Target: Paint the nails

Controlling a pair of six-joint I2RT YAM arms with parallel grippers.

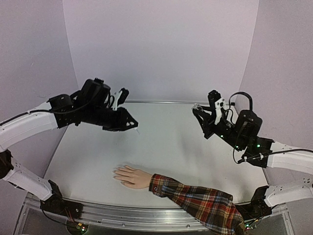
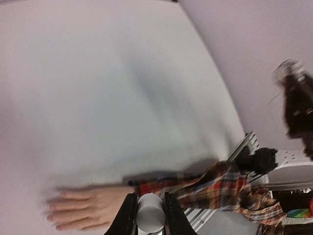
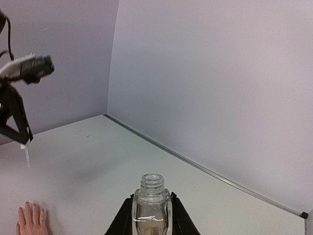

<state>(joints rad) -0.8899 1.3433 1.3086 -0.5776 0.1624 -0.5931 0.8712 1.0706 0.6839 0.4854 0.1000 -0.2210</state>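
Observation:
A pale hand in a red plaid sleeve lies flat on the table near the front edge, fingers spread and pointing left. Its nails are too small to make out. My left gripper hovers above and behind the hand, shut on a white cylindrical cap; a thin brush hangs from it. In the left wrist view the hand shows blurred just left of the cap. My right gripper is raised at the right, shut on an uncapped clear glass bottle.
The white table is enclosed by pale walls at the back and sides. A metal rail runs along its front edge. The sleeve drapes over that rail at the right, near my right arm's base.

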